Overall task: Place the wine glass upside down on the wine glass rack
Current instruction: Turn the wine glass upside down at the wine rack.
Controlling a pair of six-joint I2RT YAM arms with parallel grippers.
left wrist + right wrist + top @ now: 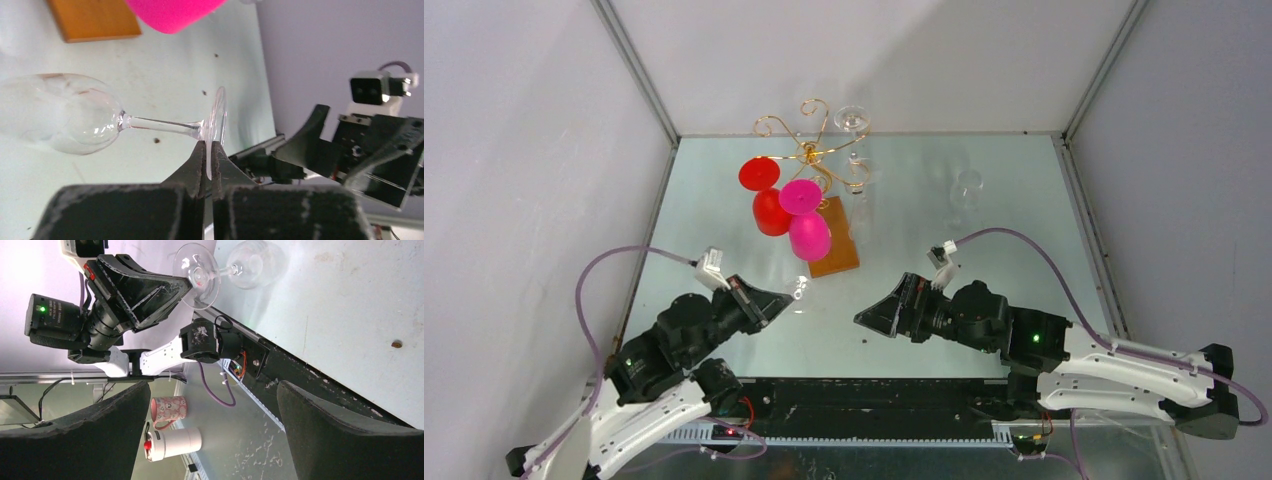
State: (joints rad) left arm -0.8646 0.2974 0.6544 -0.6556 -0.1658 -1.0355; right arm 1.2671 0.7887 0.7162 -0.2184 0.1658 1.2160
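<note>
I make out a clear wine glass [70, 112], a gold wire rack [809, 150] with an orange-brown base [839, 252], one red glass [771, 212], one magenta glass [809, 237], a pale green table [1014, 270], and a pink mug [169, 409], possibly patterned.

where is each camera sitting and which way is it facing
top external: above and behind left arm and right arm, looking down on table and wine glass rack; both show
left wrist: on the left arm, facing the wine glass pinched by its foot in shut left jaws; right arm beyond
right wrist: on the right arm, facing the left arm; open right jaws frame it
shared: both wrist views show the wine glass
</note>
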